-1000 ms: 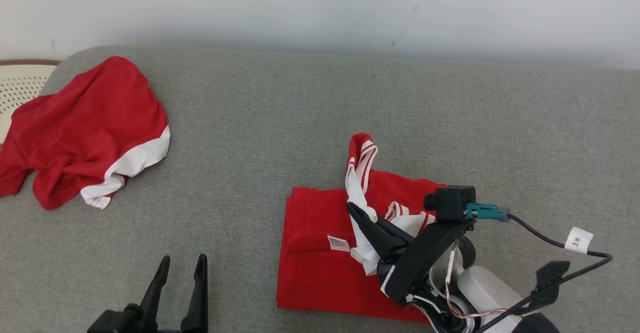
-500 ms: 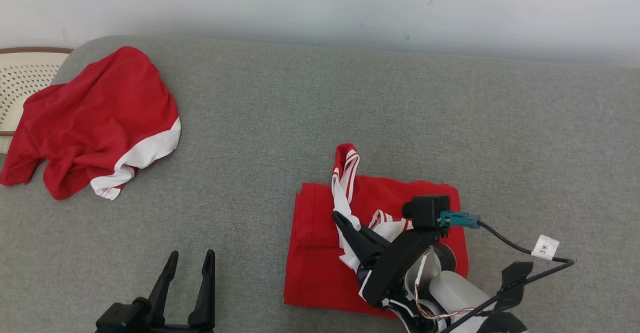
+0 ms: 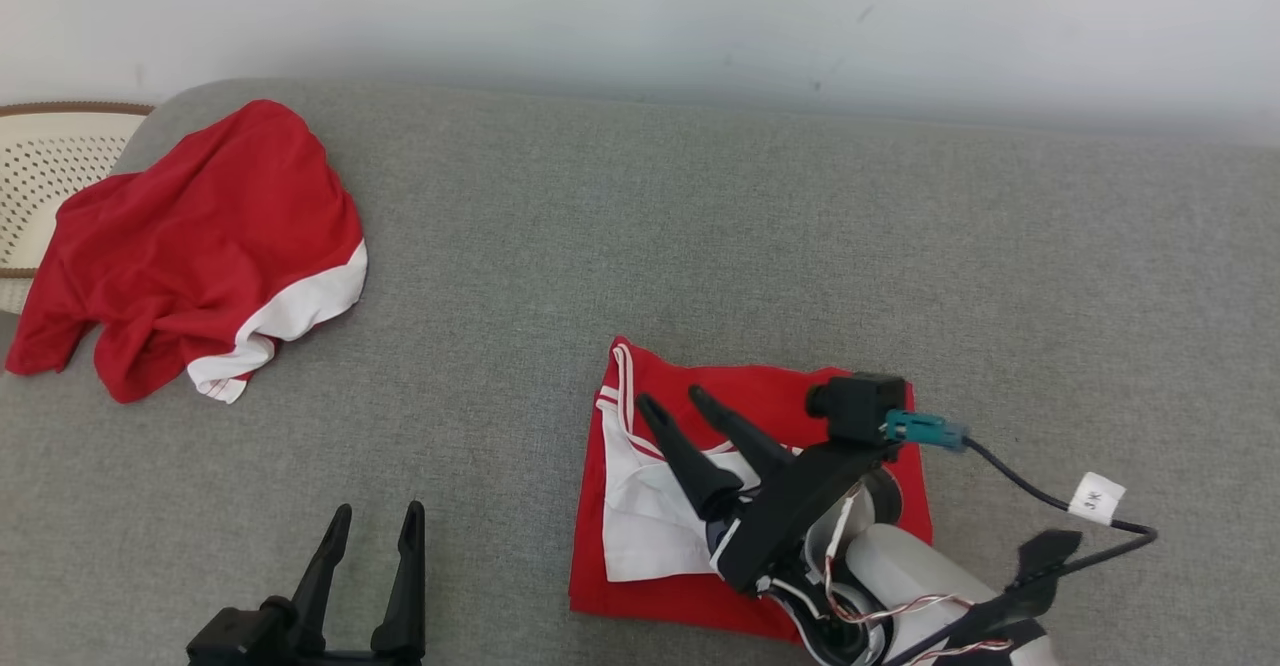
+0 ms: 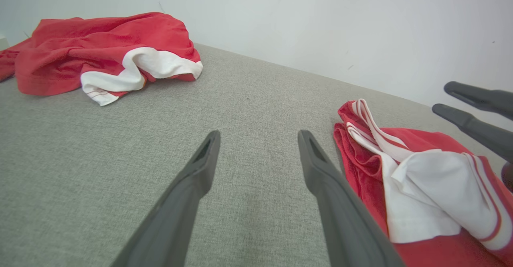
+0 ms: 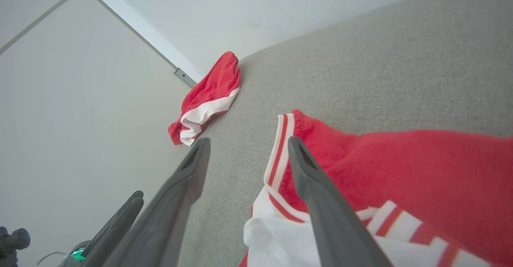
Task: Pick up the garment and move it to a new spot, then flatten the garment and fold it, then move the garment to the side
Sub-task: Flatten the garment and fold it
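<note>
Folded garment (image 3: 620, 591) is found near the cushion's (image 3: 700, 226) front edge. Just over it the right end effector (image 3: 671, 399) is held spread; left end effector (image 3: 376, 510) spread, empty. The white flap (image 3: 650, 516) may be snagged by lifting fingers, undoing the fold.

In the head view you have one marking to read: a small white tag (image 3: 1097, 499) wrapped around the black cable (image 3: 1000, 466) that leaves the teal plug (image 3: 922, 429) on the wrist camera (image 3: 860, 406). It bears two dark handwritten characters, lying sideways to you. The first reads as a 3. The second could be a K or a star-like sign; at this size you cannot settle which. The tag is otherwise plain white.
</note>
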